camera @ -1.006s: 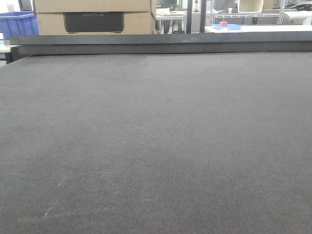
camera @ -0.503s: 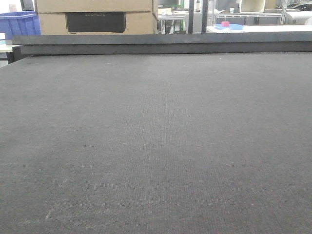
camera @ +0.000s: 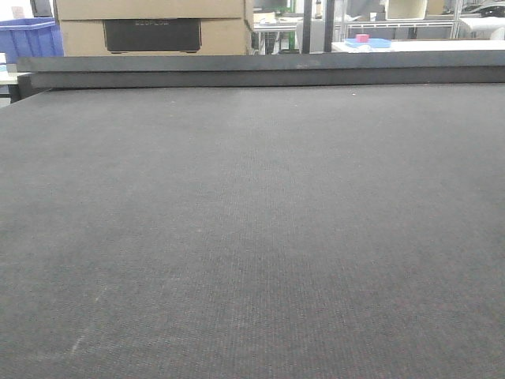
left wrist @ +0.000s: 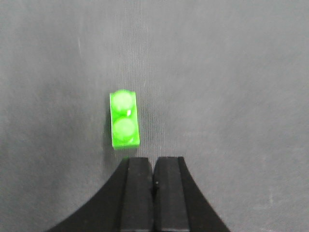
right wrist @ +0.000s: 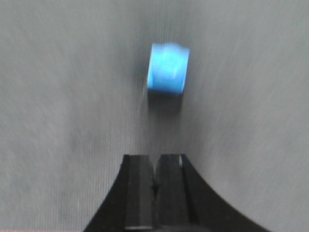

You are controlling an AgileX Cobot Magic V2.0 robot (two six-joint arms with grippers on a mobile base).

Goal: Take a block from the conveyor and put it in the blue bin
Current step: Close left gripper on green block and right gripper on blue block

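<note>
Left gripper (left wrist: 153, 162) closed beside green block (left wrist: 124, 121), right gripper (right wrist: 155, 159) closed — blue block (right wrist: 167, 67) ahead

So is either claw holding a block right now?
No, nothing is held. The left claw is shut and empty, with the green block lying free ahead of it. The right claw is shut and empty, short of the blue block.

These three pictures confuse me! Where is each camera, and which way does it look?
Front: low at the near edge, looking across the dark grey woven conveyor belt to its black raised rail and a blue plastic bin; no robot parts show.
Left wrist: looks down past the shut left gripper at a green two-stud block.
Right wrist: looks down past the shut right gripper at a blurry blue block.
Shared: both wrist views show that grey belt.
</note>
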